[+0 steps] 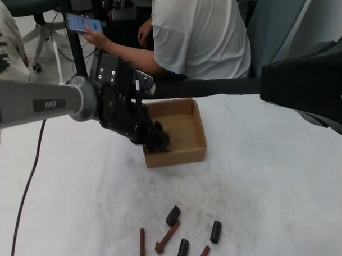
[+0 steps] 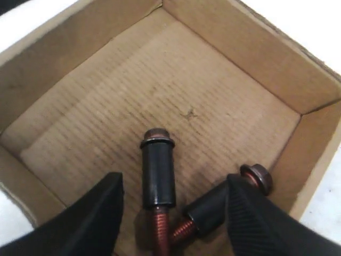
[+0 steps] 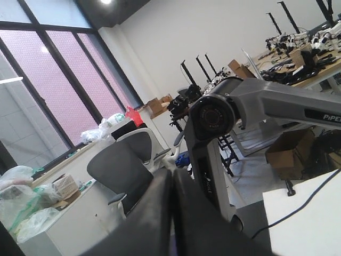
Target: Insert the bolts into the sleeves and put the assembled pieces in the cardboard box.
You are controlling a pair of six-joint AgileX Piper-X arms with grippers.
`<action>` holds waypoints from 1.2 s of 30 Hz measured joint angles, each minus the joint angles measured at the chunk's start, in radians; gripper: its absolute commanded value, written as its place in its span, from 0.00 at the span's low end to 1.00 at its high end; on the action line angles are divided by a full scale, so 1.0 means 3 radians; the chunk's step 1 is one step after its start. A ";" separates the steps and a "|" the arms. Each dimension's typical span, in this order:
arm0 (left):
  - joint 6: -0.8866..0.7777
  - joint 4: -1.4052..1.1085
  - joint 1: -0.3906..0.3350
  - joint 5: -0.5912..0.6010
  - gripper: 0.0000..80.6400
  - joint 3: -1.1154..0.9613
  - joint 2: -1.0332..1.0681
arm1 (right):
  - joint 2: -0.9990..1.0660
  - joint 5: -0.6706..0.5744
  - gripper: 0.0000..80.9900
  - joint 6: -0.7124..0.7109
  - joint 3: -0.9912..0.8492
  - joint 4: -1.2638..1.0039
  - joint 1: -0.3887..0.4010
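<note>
- The left gripper [image 2: 173, 216] hangs inside the box [image 2: 256, 50], fingers spread apart and holding nothing.
- Between its fingers, two assembled pieces [image 2: 157, 176] lie close together on the box floor, near one corner.
- The box sits toward the far edge of the desk [image 1: 274, 186].
- At the front edge, three bolts [image 1: 167, 237] and three sleeves [image 1: 173, 215] lie loose.
- The right gripper [image 3: 173, 213] is raised, fingers pressed together, empty.
- Progress looks like two pieces done and three pairs left to join and box.
</note>
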 measured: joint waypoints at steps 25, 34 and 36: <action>0.0103 0.1124 0.0138 0.0148 0.66 -0.0018 -0.1933 | 0.0022 0.0344 0.01 -0.1403 -0.0125 0.1219 -0.0784; 0.0066 0.1913 0.0138 0.0196 0.64 0.0562 -0.2575 | 0.0022 0.0424 0.01 -0.2659 -0.0872 0.2865 -0.1074; 0.0066 0.1912 0.0138 0.0196 0.60 0.0918 -0.2568 | 0.0022 0.0464 0.01 -0.2946 -0.0972 0.3195 -0.1076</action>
